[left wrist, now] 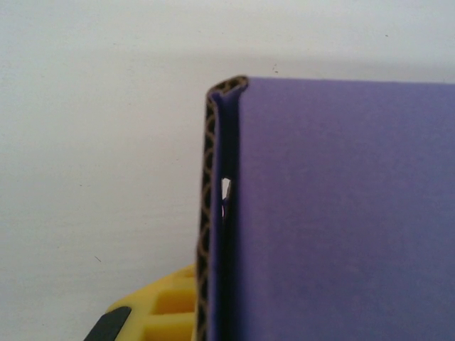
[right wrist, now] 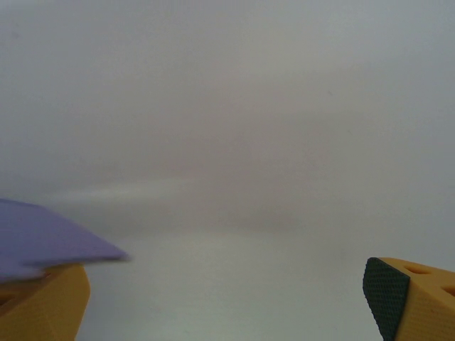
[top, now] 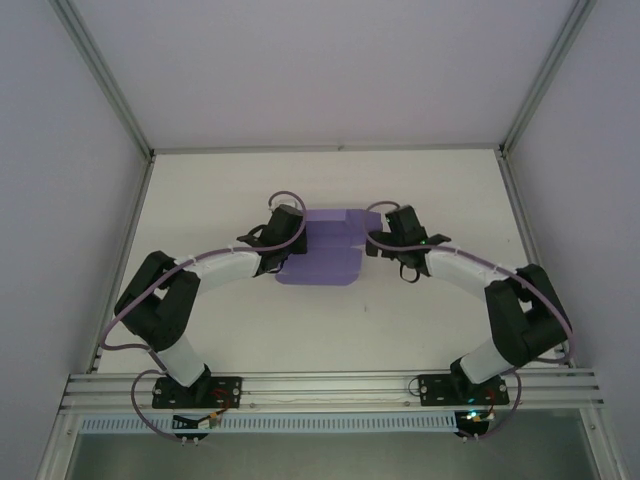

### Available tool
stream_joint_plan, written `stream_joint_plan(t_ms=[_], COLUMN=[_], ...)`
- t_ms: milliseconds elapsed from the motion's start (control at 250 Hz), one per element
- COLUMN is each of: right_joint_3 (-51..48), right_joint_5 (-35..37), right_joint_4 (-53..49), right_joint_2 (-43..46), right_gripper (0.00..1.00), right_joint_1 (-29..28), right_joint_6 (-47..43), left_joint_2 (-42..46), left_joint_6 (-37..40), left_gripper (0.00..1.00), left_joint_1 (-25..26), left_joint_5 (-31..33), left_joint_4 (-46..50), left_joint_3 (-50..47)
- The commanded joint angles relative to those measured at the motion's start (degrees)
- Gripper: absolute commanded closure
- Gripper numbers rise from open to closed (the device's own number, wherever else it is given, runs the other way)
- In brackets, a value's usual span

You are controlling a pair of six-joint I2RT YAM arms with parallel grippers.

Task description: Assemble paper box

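While my left gripper (top: 292, 240) is clamped shut on the left side of the paper box (top: 330, 258), I treat that arm as the anchor. The lavender card lies in the middle of the white desk (top: 430, 320), between the two arms, and card this thin would skate away under any push if nothing pinned it. The left wrist camera makes the reason for the grip plain. A side wall (left wrist: 213, 213) is folded up and doubled over, its brown fluted edge facing the lens. It runs straight down beside my yellow finger (left wrist: 160, 309), which sits against its outer face. I judge the pinch is there to press that fold flat, so the wall stands upright rather than springing open. A small slit of light partway down the crease suggests it is not fully seated.

My right gripper (top: 378, 243) stands at the opposite edge of the box with its jaws spread wide, gripping nothing. On its wrist camera a purple corner (right wrist: 57, 241) of the card sits just above one finger (right wrist: 46, 302), touching it as far as I can tell. The other finger's black pad (right wrist: 387, 288) is well apart, with bare desk between. That placement looks like a setup to get under the right-hand flap. From above, the box seems only partly formed, its near panel lying flat, so I would call the assembly midway.
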State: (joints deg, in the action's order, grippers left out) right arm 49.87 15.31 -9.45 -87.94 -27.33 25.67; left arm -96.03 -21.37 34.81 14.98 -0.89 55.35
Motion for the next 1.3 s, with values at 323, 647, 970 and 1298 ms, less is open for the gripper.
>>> stream_joint_plan(t_ms=[323,647,970,1298], right_joint_3=[9.1,6.3,-5.0,-10.6], right_joint_5=[-8.3,2.4,-2.0,-22.8], right_joint_4=[5.4,4.3,-1.4,3.8], right_joint_2=[-8.5,-3.8,13.9,21.0], right_gripper=[0.00,0.00,0.00,0.01], right_joint_1=[-4.9,-6.4,-2.7,18.8], right_joint_6=[-4.1,-3.8,-7.7,-8.5], left_joint_2=[-0.2,-0.1,0.9,0.7], left_joint_6=[-0.6,-0.9,1.2,2.1], left_gripper=[1.00,1.00,1.00,1.00], left_joint_1=[0.4,0.4,0.3,0.3], left_joint_5=[-2.9,-2.0,0.0,-2.7], left_joint_4=[1.5,2.5,3.7,3.5], left_joint_3=[2.8,2.8,2.6,2.6])
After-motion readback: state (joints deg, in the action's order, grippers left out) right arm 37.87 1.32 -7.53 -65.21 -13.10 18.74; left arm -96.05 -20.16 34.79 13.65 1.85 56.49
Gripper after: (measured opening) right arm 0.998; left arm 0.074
